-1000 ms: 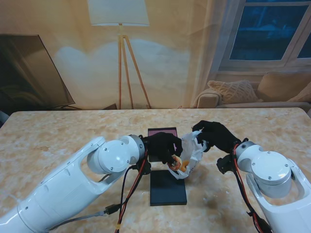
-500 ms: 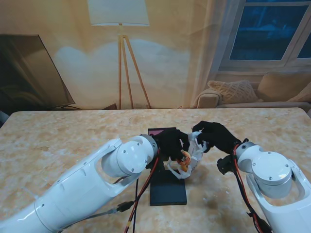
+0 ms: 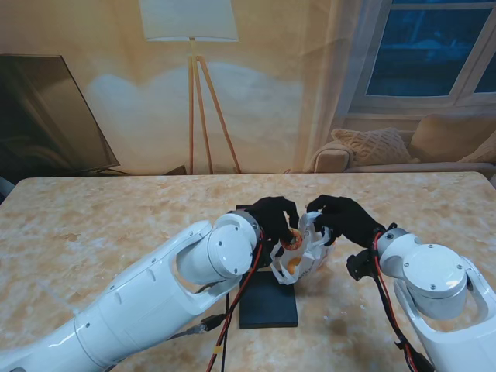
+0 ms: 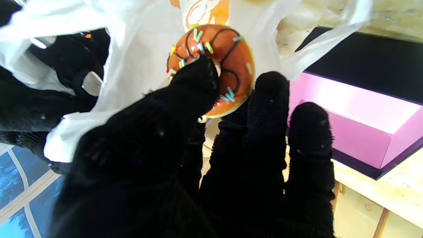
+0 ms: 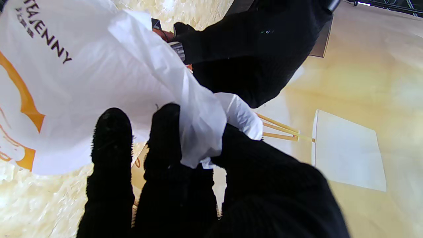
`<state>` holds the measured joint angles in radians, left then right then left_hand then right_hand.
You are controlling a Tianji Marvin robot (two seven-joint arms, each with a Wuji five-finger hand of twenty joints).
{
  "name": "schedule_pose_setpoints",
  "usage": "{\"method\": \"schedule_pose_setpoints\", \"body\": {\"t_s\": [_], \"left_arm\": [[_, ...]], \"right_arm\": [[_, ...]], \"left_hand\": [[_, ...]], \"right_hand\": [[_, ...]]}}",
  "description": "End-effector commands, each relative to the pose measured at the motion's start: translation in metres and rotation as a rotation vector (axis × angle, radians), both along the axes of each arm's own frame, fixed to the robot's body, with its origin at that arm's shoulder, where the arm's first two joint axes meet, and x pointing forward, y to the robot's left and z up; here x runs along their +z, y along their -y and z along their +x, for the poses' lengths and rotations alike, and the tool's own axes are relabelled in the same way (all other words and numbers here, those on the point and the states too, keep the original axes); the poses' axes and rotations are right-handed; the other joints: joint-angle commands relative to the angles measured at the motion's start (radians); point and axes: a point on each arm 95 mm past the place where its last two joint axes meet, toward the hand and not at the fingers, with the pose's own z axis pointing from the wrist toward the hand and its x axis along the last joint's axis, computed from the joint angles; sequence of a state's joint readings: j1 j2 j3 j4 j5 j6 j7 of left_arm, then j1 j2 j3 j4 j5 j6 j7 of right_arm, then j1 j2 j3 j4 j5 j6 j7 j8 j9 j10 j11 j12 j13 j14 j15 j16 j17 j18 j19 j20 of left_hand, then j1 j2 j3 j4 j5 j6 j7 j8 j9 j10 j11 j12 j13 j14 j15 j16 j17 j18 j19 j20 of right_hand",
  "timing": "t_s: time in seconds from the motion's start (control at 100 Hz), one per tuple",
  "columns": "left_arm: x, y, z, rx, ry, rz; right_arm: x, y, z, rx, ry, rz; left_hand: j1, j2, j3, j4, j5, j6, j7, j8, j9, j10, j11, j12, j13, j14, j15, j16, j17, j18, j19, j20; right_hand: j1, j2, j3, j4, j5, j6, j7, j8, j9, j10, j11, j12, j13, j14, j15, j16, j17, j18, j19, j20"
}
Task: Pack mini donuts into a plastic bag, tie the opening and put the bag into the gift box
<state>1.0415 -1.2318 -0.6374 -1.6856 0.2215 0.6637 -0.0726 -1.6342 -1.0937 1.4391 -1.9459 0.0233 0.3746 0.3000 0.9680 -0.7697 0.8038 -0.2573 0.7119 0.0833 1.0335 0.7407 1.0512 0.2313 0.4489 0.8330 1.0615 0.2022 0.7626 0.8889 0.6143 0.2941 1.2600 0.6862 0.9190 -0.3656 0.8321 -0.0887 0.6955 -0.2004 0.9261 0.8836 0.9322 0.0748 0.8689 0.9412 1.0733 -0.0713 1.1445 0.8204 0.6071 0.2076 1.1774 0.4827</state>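
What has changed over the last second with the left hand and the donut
The left hand, shut on the donut, has moved farther from me and slightly rightward, up to the plastic bag mouth; the left arm followed. The right hand stayed clamped on the bag's edge, and the gift box and its lid did not move.

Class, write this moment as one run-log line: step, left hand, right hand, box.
step: loading bag | left hand: shut on mini donut at plastic bag | right hand: shut on bag edge | gift box: open

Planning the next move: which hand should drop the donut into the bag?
Left. The left hand already pinches the donut at the bag mouth; the right hand grips the bag's edge.
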Motion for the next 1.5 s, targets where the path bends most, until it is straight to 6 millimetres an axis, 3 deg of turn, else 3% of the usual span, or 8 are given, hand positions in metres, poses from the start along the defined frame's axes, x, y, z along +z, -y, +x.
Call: {"method": "schedule_pose_setpoints", "body": {"t_s": [0.0, 0.55, 1.18, 1.49], "left_arm": [[0.003, 0.006, -0.004, -0.013, -0.012, -0.011], [-0.003, 0.002, -0.030, -0.029, -0.033, -0.019], [0.007, 0.020, -0.006, 0.059, 0.002, 0.001], [-0.008, 0.024, -0.008, 0.068, -0.035, 0.005]], "right_arm": [[-0.003, -0.004, -0.004, 0.019, -0.013, 0.010], [-0.002, -0.009, -0.004, 0.008, -0.014, 0.019], [-0.001, -0.009, -0.014, 0.042, -0.031, 0.032], [-0.002, -0.012, -0.014, 0.036, -0.042, 0.055]], "left_hand": [[0.026, 0.014, 0.039, 0.010, -0.003, 0.001, 0.075, -0.009, 0.043, 0.028, 0.032, -0.007, 0.029, -0.007, 0.031, -0.018, 0.014, 0.019, 0.035, 0.002], [0.023, 0.006, 0.041, 0.007, 0.003, 0.015, 0.077, -0.025, 0.041, 0.039, 0.059, -0.024, 0.039, -0.013, 0.060, -0.050, 0.037, 0.025, 0.059, -0.014], [0.020, 0.007, 0.053, 0.004, -0.005, 0.017, 0.088, -0.030, 0.031, 0.039, 0.077, -0.036, 0.044, -0.011, 0.062, -0.078, 0.041, 0.020, 0.061, -0.034], [0.001, -0.044, 0.087, -0.009, 0.030, 0.013, 0.072, -0.084, 0.056, 0.044, 0.082, -0.083, 0.086, -0.047, 0.082, -0.088, 0.097, -0.021, 0.087, -0.050]], "right_hand": [[0.015, 0.031, 0.000, 0.002, 0.014, -0.003, 0.031, -0.002, 0.014, -0.046, 0.002, 0.001, 0.030, -0.033, -0.001, -0.011, 0.012, -0.004, 0.008, 0.002], [0.016, 0.029, 0.005, 0.000, 0.014, 0.000, 0.040, 0.000, 0.017, -0.044, 0.002, -0.007, 0.038, -0.036, -0.011, -0.018, 0.022, -0.007, 0.006, -0.009], [0.015, 0.026, 0.011, -0.001, 0.013, 0.011, 0.046, -0.002, 0.021, -0.038, 0.004, -0.013, 0.051, -0.036, -0.022, -0.022, 0.031, 0.000, 0.008, -0.021], [0.014, 0.029, 0.011, -0.002, 0.008, 0.010, 0.047, -0.001, 0.020, -0.041, 0.005, -0.014, 0.050, -0.041, -0.026, -0.023, 0.032, -0.006, 0.006, -0.025]]}}
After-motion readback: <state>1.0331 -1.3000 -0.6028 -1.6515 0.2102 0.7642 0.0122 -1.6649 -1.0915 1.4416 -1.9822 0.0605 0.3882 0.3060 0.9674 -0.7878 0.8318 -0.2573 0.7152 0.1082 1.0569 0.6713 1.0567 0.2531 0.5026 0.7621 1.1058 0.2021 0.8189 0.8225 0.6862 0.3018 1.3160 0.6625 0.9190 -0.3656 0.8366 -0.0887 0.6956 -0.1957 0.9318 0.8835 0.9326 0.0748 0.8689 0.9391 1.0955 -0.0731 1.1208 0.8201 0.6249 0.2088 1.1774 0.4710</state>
